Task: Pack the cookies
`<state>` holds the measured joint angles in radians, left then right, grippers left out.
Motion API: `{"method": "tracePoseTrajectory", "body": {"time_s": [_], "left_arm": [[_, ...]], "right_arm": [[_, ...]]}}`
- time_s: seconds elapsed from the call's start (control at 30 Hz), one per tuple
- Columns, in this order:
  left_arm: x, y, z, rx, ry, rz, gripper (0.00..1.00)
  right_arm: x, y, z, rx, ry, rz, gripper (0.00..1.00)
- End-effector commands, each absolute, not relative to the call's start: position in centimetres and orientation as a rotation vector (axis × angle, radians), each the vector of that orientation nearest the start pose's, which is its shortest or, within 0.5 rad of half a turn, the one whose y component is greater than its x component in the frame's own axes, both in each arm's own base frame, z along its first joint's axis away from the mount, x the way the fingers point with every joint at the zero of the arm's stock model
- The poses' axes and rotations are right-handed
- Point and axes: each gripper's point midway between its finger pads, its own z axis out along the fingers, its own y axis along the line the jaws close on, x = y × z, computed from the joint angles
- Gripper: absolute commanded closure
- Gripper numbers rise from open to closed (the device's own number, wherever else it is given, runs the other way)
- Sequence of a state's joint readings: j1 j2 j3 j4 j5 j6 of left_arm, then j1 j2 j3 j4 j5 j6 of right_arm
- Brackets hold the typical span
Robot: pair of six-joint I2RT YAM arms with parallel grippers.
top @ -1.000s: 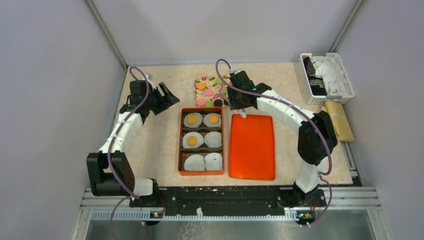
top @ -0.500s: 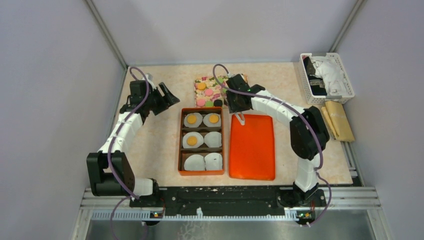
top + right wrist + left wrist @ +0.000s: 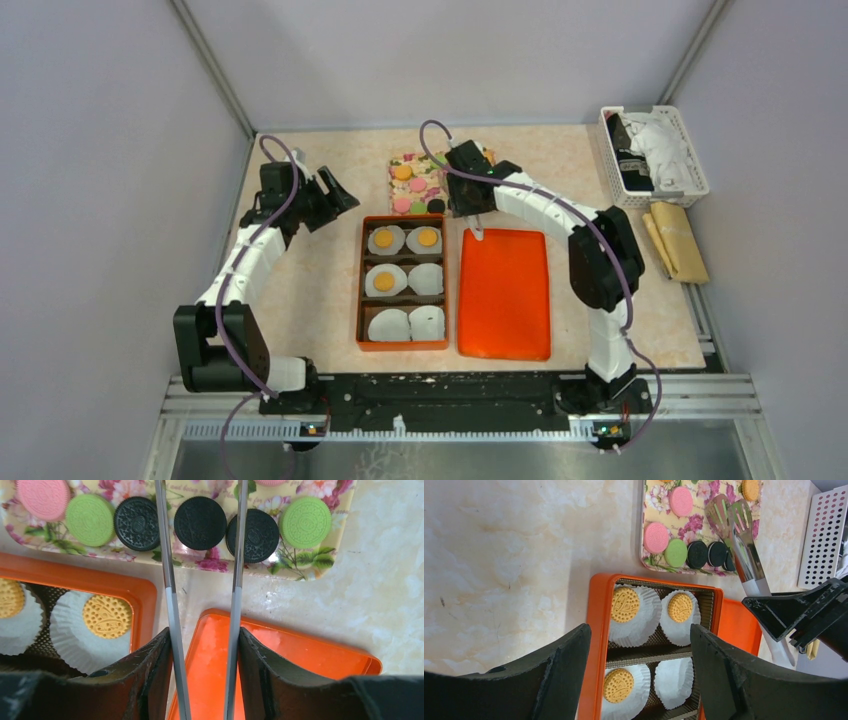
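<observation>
Cookies in pink, green, black and orange lie on a floral board (image 3: 412,180). An orange box (image 3: 361,285) holds white paper cups; three carry orange cookies (image 3: 625,604), the others are empty. My right gripper (image 3: 204,645) is shut on metal tongs (image 3: 170,585) and sits over the near edge of the board. The open tong arms straddle a black cookie (image 3: 200,516) in the near row. My left gripper (image 3: 639,645) is open and empty, to the left of the box's far end (image 3: 335,195). The tongs also show in the left wrist view (image 3: 736,525).
The orange lid (image 3: 504,292) lies flat to the right of the box, under the right wrist. A white basket (image 3: 655,155) with cloth and a tan packet (image 3: 678,240) sit at the far right. Grey walls close in the table.
My right gripper with the tongs has moved a little left and toward the board's near row. My left arm has not moved.
</observation>
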<state>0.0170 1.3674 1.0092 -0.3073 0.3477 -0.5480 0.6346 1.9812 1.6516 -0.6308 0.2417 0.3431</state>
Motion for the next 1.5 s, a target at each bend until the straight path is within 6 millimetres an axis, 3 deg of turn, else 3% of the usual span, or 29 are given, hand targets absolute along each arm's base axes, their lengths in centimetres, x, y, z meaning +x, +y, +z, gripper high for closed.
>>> {"method": "tracePoseTrajectory", "body": {"time_s": [0.0,0.07,0.23,0.43,0.67,0.97,1.17,1.3,1.47], "left_arm": [[38.2,-7.2,18.1,-0.421,2.185,-0.675,0.21],[38.2,-7.2,18.0,-0.420,2.187,-0.677,0.21],[38.1,-7.4,18.1,-0.416,2.187,-0.686,0.21],[38.0,-7.3,18.5,-0.417,2.175,-0.679,0.21],[38.1,-7.2,18.6,-0.416,2.173,-0.681,0.21],[38.3,-7.3,18.7,-0.417,2.174,-0.683,0.22],[38.4,-7.2,18.7,-0.417,2.175,-0.679,0.22],[38.4,-7.3,18.6,-0.416,2.177,-0.688,0.22],[38.3,-7.6,18.6,-0.414,2.180,-0.708,0.22]], "right_arm": [[42.1,26.7,11.9,-0.237,2.446,0.093,0.55],[42.1,26.4,11.7,-0.237,2.449,0.073,0.58],[42.5,26.0,12.2,-0.243,2.440,0.037,0.76],[42.7,26.4,14.7,-0.241,2.385,0.091,0.86],[42.3,26.6,18.0,-0.243,2.322,0.149,0.94],[40.5,26.3,21.6,-0.261,2.254,0.197,0.96],[36.3,27.2,23.9,-0.371,2.203,0.238,0.96],[31.5,28.0,24.7,-0.479,2.175,0.254,0.96],[25.6,28.6,23.7,-0.601,2.199,0.259,0.96]]}}
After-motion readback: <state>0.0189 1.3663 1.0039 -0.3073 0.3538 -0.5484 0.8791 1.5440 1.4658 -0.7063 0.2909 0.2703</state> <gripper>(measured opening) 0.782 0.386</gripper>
